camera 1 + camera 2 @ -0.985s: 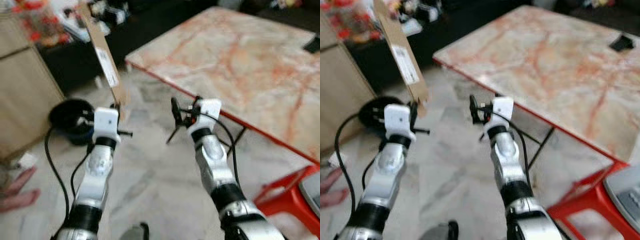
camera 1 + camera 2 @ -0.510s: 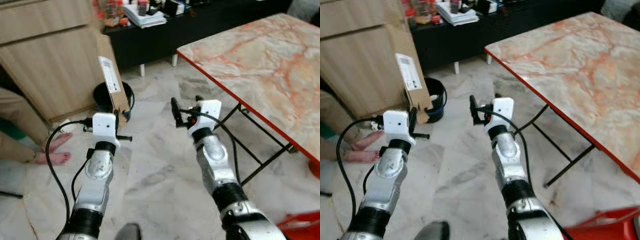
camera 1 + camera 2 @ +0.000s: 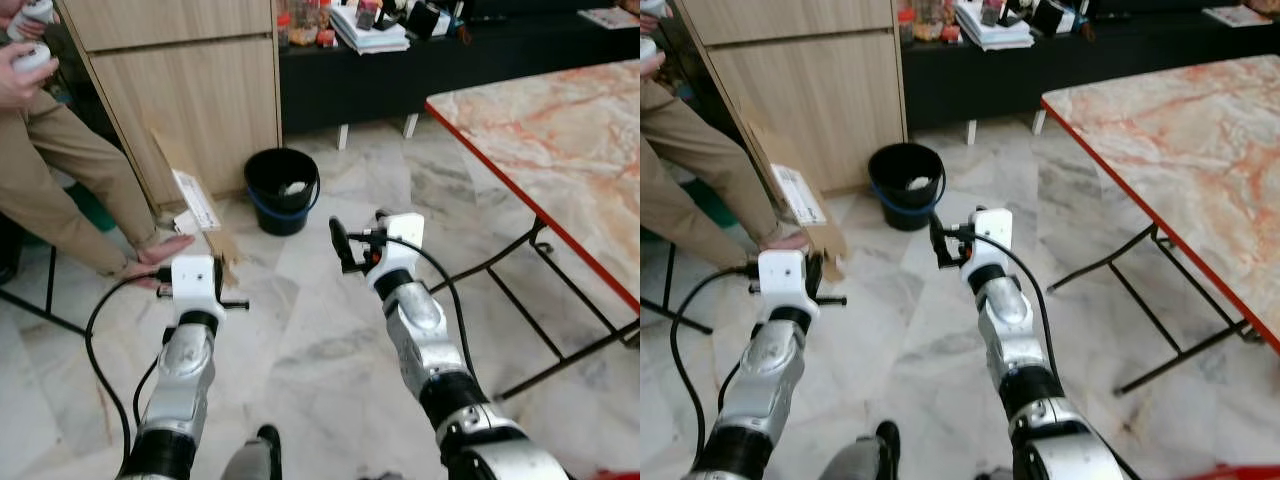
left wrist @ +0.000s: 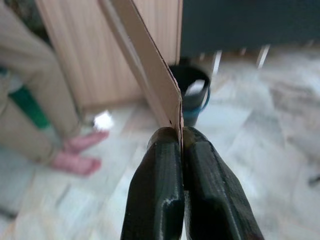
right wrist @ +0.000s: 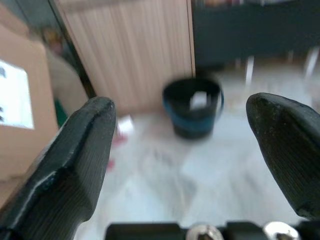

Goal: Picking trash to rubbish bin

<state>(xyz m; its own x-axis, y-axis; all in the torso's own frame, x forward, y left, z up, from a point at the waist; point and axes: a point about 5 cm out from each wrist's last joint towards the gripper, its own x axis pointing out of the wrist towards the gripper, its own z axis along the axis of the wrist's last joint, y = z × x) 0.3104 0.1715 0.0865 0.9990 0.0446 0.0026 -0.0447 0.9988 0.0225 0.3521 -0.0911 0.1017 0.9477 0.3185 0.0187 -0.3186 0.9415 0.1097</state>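
My left gripper (image 4: 181, 136) is shut on the edge of a flat brown cardboard piece (image 3: 192, 192) with a white label, held tilted up and leftward above the floor. In the left eye view the left gripper (image 3: 224, 270) is low and left of centre. A black rubbish bin (image 3: 282, 190) with a blue band stands on the floor ahead, beyond the cardboard, with a white scrap inside. The bin (image 5: 194, 107) also shows between the fingers of my right gripper (image 3: 340, 245), which is open, empty and raised mid-scene.
A person (image 3: 70, 170) in khaki trousers is at the left, bare feet (image 3: 165, 250) down by the cardboard's lower end. A wooden cabinet (image 3: 190, 90) stands behind the bin. A marble table (image 3: 560, 130) with a red edge and black legs fills the right.
The camera has swung left: table slid right, bin and person came into fuller view. The cardboard, still gripped, now sits lower and more tilted. The right gripper stays open.
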